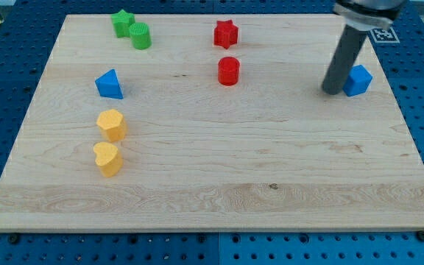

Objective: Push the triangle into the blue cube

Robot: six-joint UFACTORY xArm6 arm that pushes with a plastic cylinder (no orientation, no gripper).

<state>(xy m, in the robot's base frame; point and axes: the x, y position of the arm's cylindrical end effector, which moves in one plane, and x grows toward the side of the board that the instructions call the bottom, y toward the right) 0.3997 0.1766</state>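
A lab or test bench: a pale wooden surface (219, 177) lies on a blue perforated mounting plate (6, 81), with a printed marker tag (383, 32) at upper right.

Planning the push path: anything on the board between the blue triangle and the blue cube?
Camera view: the red cylinder sits roughly on the line between blue triangle and blue cube. My tip rests beside the cube, on its left.
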